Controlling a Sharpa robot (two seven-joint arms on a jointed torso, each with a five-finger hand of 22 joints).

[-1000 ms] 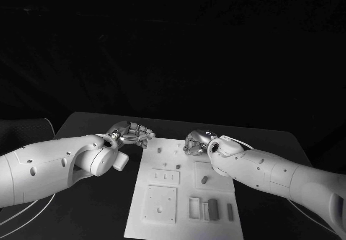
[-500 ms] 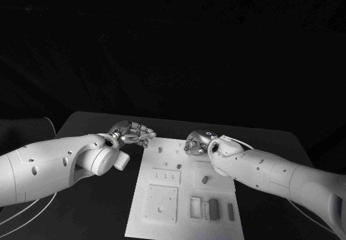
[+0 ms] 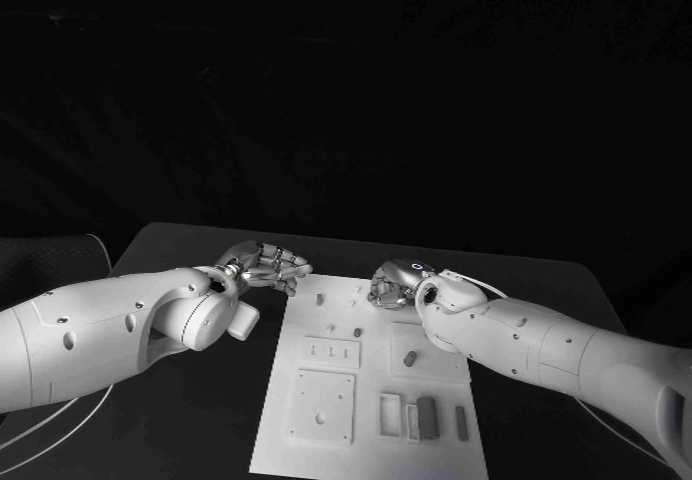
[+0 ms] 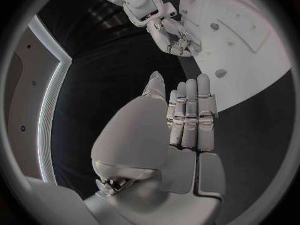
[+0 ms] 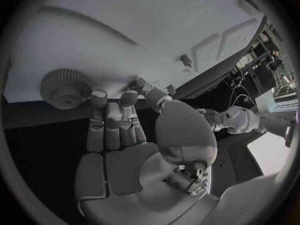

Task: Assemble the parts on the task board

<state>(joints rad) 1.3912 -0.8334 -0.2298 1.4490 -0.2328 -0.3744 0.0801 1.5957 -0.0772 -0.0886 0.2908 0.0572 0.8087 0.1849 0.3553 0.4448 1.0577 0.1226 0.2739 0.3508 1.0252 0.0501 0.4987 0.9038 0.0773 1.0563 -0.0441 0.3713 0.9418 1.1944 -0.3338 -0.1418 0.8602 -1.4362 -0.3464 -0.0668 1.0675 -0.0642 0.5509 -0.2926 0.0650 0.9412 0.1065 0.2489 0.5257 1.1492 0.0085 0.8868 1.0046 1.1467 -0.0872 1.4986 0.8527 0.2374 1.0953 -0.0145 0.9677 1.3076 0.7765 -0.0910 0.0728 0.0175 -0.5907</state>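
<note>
The white task board (image 3: 368, 390) lies in the middle of the black table. Small dark parts lie on it: one (image 3: 410, 358) at mid-board, two small ones (image 3: 332, 329) nearer the far end, and long ones beside the slots (image 3: 426, 417) at the near end. My left hand (image 3: 264, 267) hovers off the board's far left corner, its fingers (image 4: 190, 112) straight and side by side, holding nothing. My right hand (image 3: 392, 285) is over the board's far end. Its fingertips (image 5: 112, 105) reach up to a pale gear (image 5: 65, 87) on the board, with nothing held.
A square plate (image 3: 322, 407) and a smaller plate with three slots (image 3: 330, 352) sit on the board's left half. Black table (image 3: 202, 400) surrounds the board on both sides. The right hand (image 4: 178, 37) also appears in the left wrist view, at the board's edge (image 4: 250, 60).
</note>
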